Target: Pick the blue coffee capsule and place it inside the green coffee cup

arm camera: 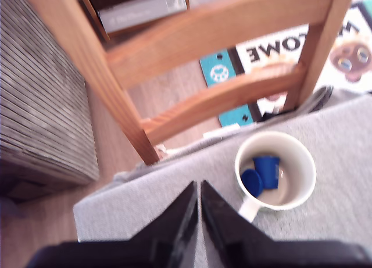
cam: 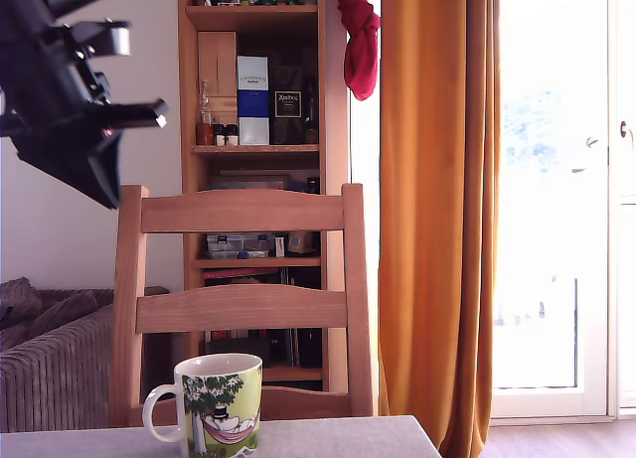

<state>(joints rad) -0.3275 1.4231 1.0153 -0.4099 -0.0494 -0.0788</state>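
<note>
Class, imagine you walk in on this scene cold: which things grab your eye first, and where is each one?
In the wrist view, the blue coffee capsule lies inside the green coffee cup on the grey table, with the closed black gripper above the cloth beside it. In the exterior view, the wooden chair stands behind the cup, and an orange curtain hangs at that view's right.

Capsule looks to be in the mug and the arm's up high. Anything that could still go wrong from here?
The green coffee cup stands near the table edge by the wooden chair; a low retreat could knock it off. The blue coffee capsule lies beside another blue piece, possibly a second capsule. The gripper looks shut and empty.
</note>
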